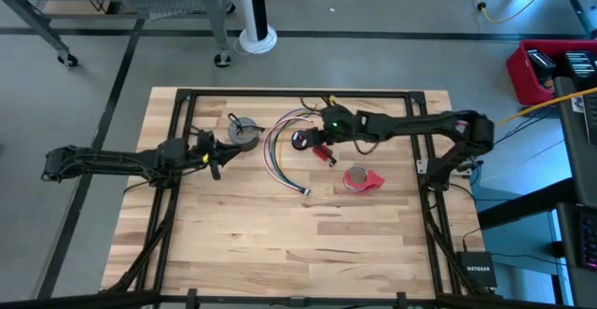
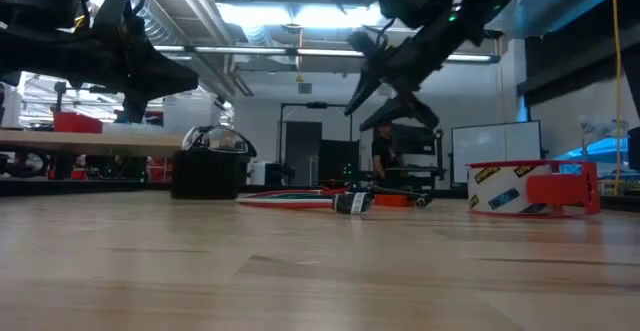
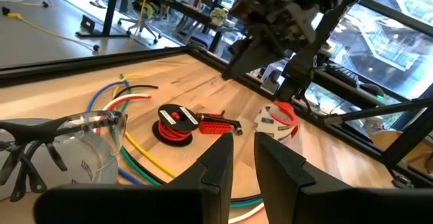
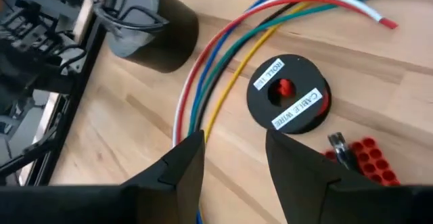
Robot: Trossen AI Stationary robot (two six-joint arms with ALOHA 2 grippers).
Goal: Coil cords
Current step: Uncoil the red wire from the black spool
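Over the wooden table (image 1: 280, 253), the right gripper (image 1: 328, 120) hangs in the air above the cords, its two fingers (image 4: 183, 166) partly open with nothing between them. Right beneath it lies the bundle of coloured wires (image 1: 278, 150), red, green, white, blue and yellow strands curving in an arc across the boards toward a plug end near the table's middle. Just beside that arc sits the black spool of red wire (image 4: 287, 94), flat on the wood, white labels on its face. Touching or nearly touching it is the red block (image 1: 325, 153) with its rows of holes. Farther out, toward the right side, the red tape roll (image 1: 360, 179) rests alone.

The left gripper (image 1: 213, 157) hovers clear of the table near the left edge, fingers (image 3: 216, 166) narrowed to a slim gap, holding nothing. Close ahead of it stands the grey spool (image 1: 243, 132), with black-framed safety glasses resting on its top.
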